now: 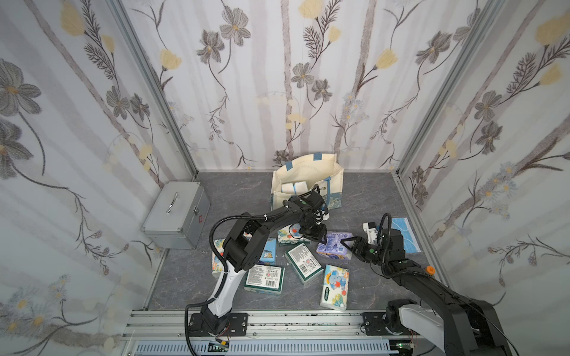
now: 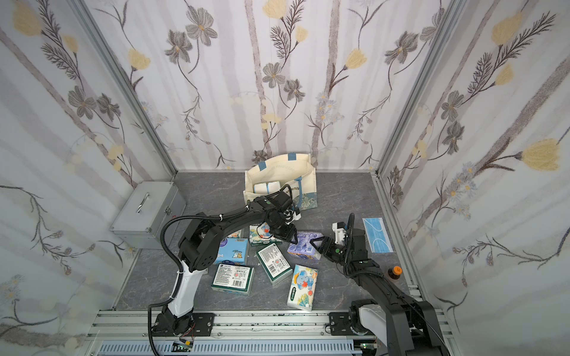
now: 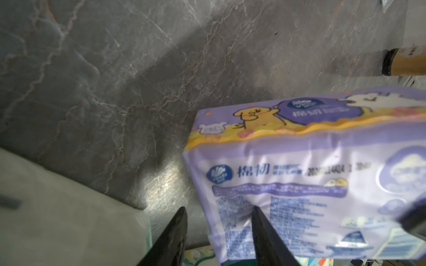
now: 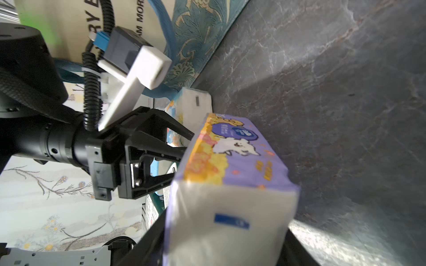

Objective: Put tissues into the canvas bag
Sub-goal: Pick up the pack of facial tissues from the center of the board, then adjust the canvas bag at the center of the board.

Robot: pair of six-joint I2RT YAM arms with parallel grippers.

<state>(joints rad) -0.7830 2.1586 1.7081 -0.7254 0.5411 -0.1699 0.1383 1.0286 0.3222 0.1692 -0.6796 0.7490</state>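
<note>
A lavender tissue pack (image 1: 331, 248) (image 2: 303, 248) rests on the table between both grippers. My right gripper (image 1: 343, 242) (image 4: 224, 239) is closing on its near end, a finger to each side. My left gripper (image 1: 321, 238) (image 3: 219, 213) stands open at the pack's other end; one finger lies against the wrapper, the other is clear of it. The canvas bag (image 1: 308, 172) (image 2: 280, 171) stands open at the back with white tissue packs (image 1: 293, 186) inside. Several more packs lie on the table, among them an elephant one (image 1: 334, 286) and a green-edged one (image 1: 303, 262).
A grey metal case (image 1: 175, 212) sits at the left wall. A blue face mask (image 1: 405, 234) lies at the right, and a brown bottle with an orange cap (image 1: 430, 270) stands near the right frame. An aluminium rail runs along the front edge.
</note>
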